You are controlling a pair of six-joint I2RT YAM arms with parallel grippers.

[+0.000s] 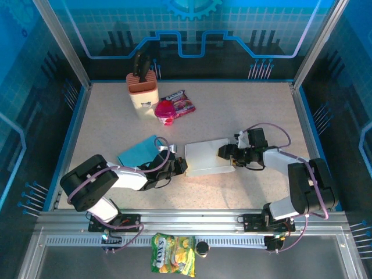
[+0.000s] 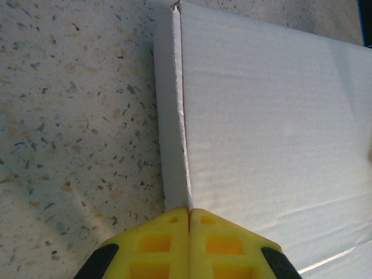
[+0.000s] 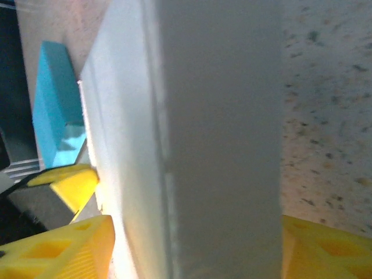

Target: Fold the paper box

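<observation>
Top external shows the paper box (image 1: 208,157) lying mid-table between both arms, low and flattish (I judge the folding far from finished); left gripper (image 2: 189,216) closed, seemingly pinching its side flap; right gripper (image 3: 197,247), still open, straddles the opposite end.

Right side of the table (image 1: 273,110) is wide open, and so is the far middle. The paper box (image 1: 208,158) blocks the center, with the left gripper (image 1: 184,167) closed on one end and the right gripper (image 1: 224,152) open around the other. A blue pad (image 1: 138,152) crowds the left gripper's side. The far-left corner is cluttered: knife block (image 1: 142,90), pink cup (image 1: 165,111), snack packet (image 1: 181,102).
</observation>
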